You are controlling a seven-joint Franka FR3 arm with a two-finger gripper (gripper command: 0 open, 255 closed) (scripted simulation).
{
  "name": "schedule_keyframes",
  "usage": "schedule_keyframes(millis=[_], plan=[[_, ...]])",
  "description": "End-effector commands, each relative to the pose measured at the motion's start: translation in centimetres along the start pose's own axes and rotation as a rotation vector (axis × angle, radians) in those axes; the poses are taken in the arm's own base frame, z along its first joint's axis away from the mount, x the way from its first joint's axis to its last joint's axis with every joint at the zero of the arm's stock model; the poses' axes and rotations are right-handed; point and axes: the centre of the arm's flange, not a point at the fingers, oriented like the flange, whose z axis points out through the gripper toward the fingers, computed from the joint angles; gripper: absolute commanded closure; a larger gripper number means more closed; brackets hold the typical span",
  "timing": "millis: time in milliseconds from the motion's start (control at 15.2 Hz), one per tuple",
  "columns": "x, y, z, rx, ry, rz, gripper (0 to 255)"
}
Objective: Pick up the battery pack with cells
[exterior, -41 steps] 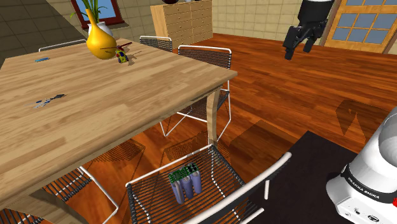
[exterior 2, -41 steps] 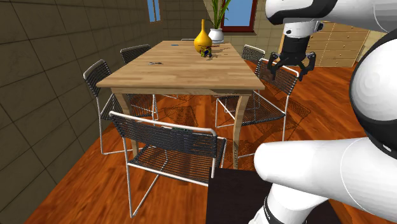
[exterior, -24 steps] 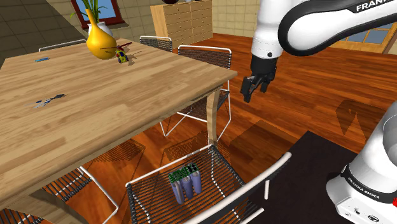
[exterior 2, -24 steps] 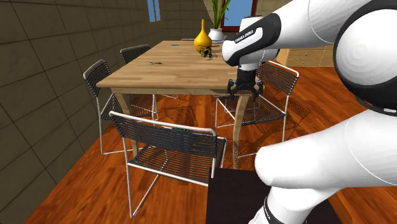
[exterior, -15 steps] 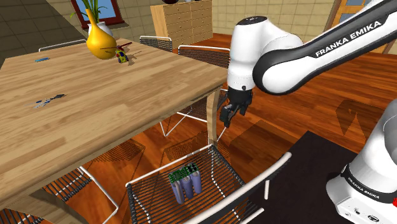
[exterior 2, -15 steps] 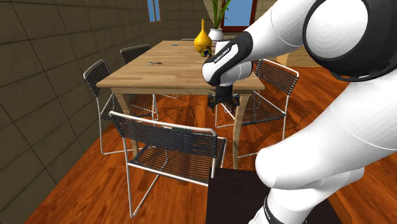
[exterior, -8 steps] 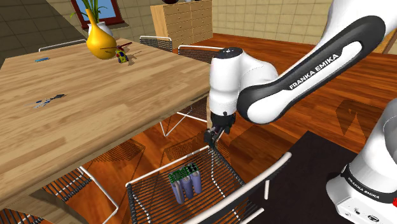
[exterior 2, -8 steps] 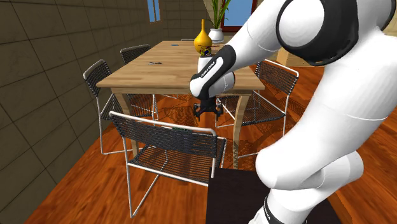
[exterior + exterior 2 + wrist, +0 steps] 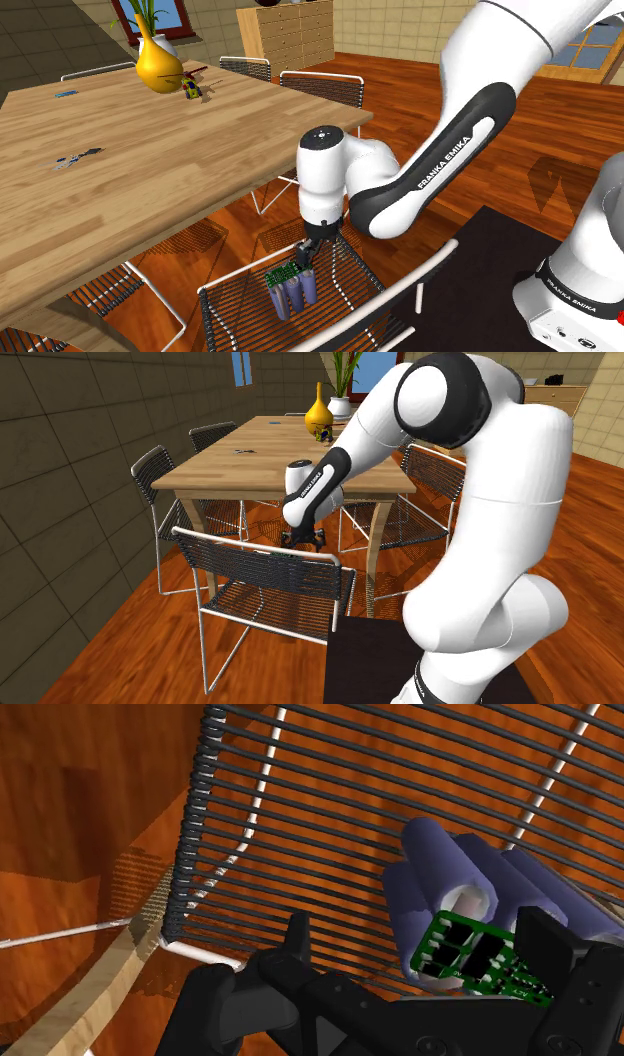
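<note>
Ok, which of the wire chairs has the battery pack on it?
The chair at the shoulder view's bottom edge: the battery pack lies on its wire seat, just under the open gripper.

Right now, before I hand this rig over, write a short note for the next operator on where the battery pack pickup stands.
End effector: open, poised low over the pack, with the pack's green end below its fingers, not clasped.
Battery pack of purple cylindrical cells with a green circuit board: lying on the black wire chair seat.
Done: approach to the pack.
Left: settle around it, close, lift.
</note>
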Motion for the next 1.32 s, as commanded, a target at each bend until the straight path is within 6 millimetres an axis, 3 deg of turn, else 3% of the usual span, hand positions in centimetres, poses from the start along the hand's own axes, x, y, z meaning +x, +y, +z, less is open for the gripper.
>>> schedule_keyframes(millis=[0, 132, 594, 726, 792, 1254], plan=[[0.1, -2.2, 1.6, 0.004, 0.0, -0.019, 0], [0.2, -3.6, 2.8, 0.007, -0.001, -0.033, 0], [-0.2, -3.7, 6.8, 0.007, -0.001, -0.033, 0], [-0.2, -3.7, 6.8, 0.007, -0.001, -0.033, 0], [-0.1, -3.7, 6.7, 0.007, -0.001, -0.033, 255], [-0.1, -3.7, 6.7, 0.007, -0.001, -0.033, 255]])
